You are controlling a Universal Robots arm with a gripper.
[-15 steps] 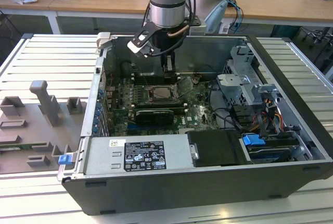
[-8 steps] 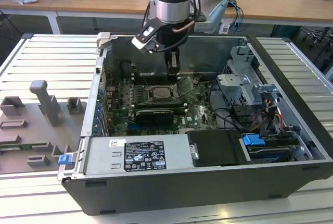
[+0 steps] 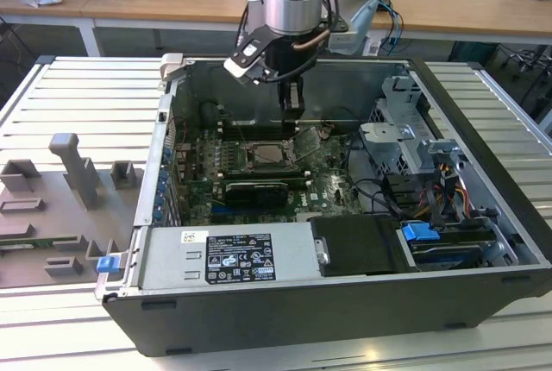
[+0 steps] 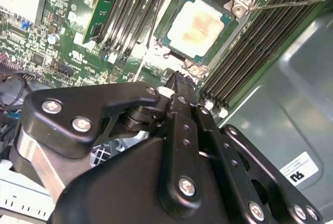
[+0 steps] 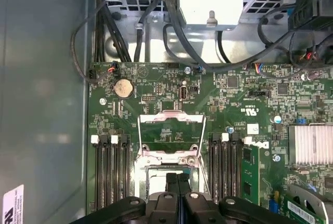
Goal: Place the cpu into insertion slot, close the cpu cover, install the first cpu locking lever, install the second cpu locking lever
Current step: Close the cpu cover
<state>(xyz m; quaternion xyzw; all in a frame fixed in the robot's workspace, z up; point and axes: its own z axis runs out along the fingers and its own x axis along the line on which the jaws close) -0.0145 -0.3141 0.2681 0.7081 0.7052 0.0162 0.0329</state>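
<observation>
The cpu (image 4: 196,26), a square chip with a silvery-beige top, lies flat in the insertion slot (image 4: 167,40) on the green motherboard (image 4: 78,21). In the first wrist view the cpu cover (image 5: 171,130) is swung open, its silver frame lying back from the slot (image 5: 156,171). A thin locking lever (image 4: 291,2) sticks out free beside the socket. My gripper (image 5: 178,182) is shut with nothing between its fingers, hanging just above the socket's edge. In the exterior view the gripper (image 3: 293,109) hovers over the board a little behind the socket (image 3: 266,157).
Long black memory slots (image 5: 112,172) flank the socket on both sides. A heatsink (image 5: 312,143), loose cables (image 5: 171,21) and a drive cage (image 3: 405,142) crowd the case. The power supply (image 3: 228,254) fills the case's front. A grey fixture tray (image 3: 60,207) lies at the exterior view's left.
</observation>
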